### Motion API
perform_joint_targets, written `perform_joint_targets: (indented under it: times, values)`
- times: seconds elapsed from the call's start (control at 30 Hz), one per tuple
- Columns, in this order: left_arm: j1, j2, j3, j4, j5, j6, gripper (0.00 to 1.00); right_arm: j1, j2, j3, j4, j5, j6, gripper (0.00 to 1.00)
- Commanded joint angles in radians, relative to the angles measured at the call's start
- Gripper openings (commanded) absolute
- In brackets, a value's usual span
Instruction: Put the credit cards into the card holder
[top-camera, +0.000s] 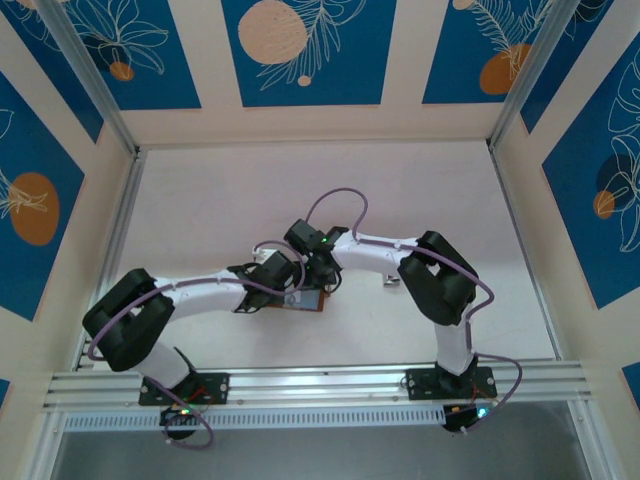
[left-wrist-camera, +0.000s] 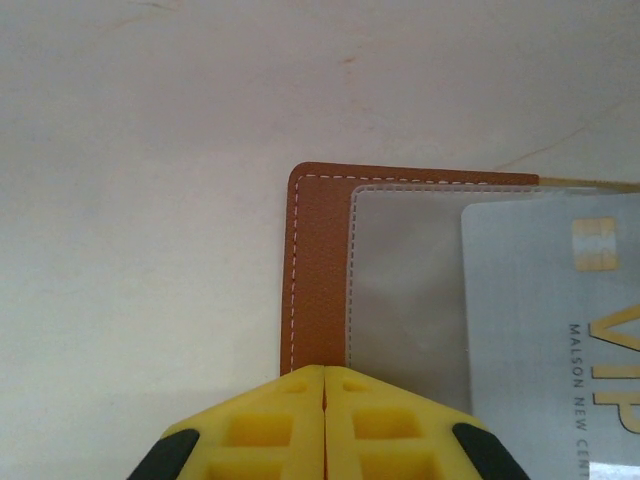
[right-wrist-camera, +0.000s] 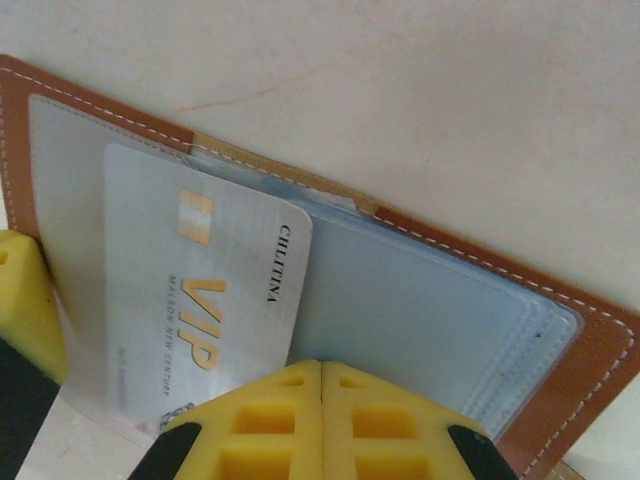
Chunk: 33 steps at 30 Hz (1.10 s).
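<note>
The card holder (left-wrist-camera: 315, 270) is lying open and flat near the middle of the desk (top-camera: 420, 190), clear pockets facing up. A silver card (right-wrist-camera: 200, 300) with gold lettering is resting across its inside, seemingly partly under one pocket. The left end effector (left-wrist-camera: 323, 372) is pressing its fingers together at the holder's brown edge. The right end effector (right-wrist-camera: 321, 365) is sitting fully closed over the card's near end.

The card holder (right-wrist-camera: 600, 370) is lying open on the pale table (right-wrist-camera: 450, 90), its clear pockets facing up. A silvery VIP card (right-wrist-camera: 200, 300) is sitting slantwise, partway inside the holder's left pocket. The right gripper (right-wrist-camera: 320, 405) is pressing its yellow jaws tight together over the holder's near edge, and another yellow fingertip (right-wrist-camera: 18, 300) is showing at the holder's left end.
</note>
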Motion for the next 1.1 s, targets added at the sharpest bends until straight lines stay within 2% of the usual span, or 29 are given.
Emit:
perform_joint_targets:
  times: [0.0, 0.37, 0.6, 0.7, 1.07]
  values:
    - [-0.001, 0.065, -0.058, 0.004, 0.148, -0.006, 0.07, 0.016, 0.021, 0.033, 0.007, -0.042, -0.006, 0.00]
    - [0.000, 0.049, -0.072, 0.010, 0.149, -0.009, 0.07, 0.029, 0.034, 0.042, 0.058, -0.102, 0.004, 0.00]
    - [0.000, 0.041, -0.080, 0.008, 0.141, -0.009, 0.07, 0.030, -0.048, 0.031, -0.013, -0.023, -0.014, 0.00]
    - [0.000, 0.040, -0.084, 0.012, 0.141, -0.011, 0.07, 0.027, -0.040, 0.042, -0.061, 0.015, -0.021, 0.00]
    - [-0.002, 0.032, -0.090, 0.007, 0.140, -0.014, 0.07, 0.022, 0.024, 0.051, -0.062, 0.011, -0.015, 0.00]
